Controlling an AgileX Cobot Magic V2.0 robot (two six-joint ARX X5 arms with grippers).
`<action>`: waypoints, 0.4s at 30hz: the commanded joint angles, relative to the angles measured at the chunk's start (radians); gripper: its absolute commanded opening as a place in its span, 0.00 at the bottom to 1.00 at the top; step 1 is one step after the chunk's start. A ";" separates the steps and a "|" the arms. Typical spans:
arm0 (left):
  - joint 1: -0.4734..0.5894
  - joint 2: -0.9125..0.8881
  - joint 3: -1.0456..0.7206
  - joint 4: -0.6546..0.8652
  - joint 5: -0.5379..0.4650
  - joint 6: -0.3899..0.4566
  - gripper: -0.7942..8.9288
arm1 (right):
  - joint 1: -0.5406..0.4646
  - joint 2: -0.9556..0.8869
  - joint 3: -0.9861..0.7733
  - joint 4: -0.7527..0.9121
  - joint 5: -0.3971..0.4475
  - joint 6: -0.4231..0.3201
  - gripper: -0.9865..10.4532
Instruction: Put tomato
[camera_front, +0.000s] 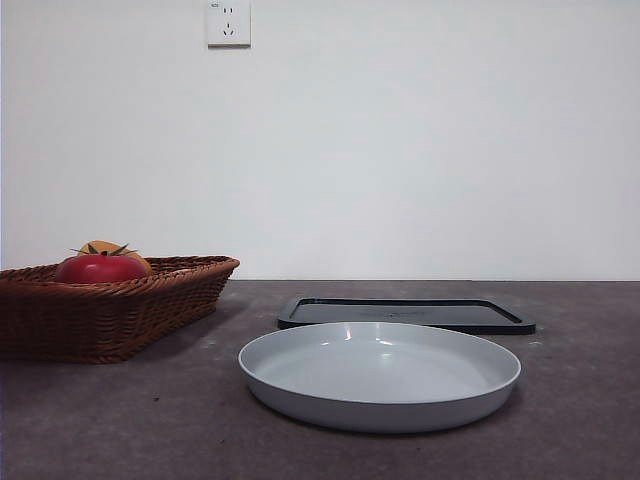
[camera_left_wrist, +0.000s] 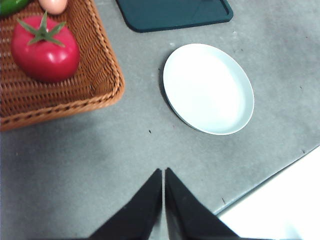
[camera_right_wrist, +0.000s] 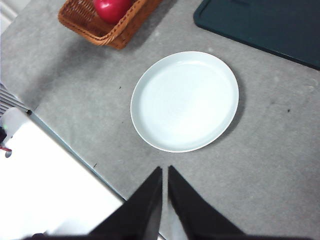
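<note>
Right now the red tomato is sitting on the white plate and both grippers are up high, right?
Not quite. The tomato is in the wicker basket, not on the plate, which is bare. The left wrist view shows it. Both grippers do hang high above the table.

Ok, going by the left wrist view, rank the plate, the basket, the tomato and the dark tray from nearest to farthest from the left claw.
1. Plate: nearest the left claw, empty on the table.
2. Basket: its near rim is farther off than the plate.
3. Tomato: farther, lying inside the basket.
4. Dark tray: farthest, beyond the plate.
</note>
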 joint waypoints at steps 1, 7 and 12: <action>-0.004 0.006 0.022 0.011 0.003 0.018 0.09 | 0.005 0.005 0.019 0.006 -0.001 -0.014 0.09; -0.004 0.006 0.022 0.012 0.003 0.017 0.37 | 0.005 0.005 0.020 0.012 -0.001 -0.014 0.20; -0.004 0.006 0.022 0.012 0.003 0.016 0.54 | 0.005 0.005 0.019 0.012 0.000 -0.014 0.46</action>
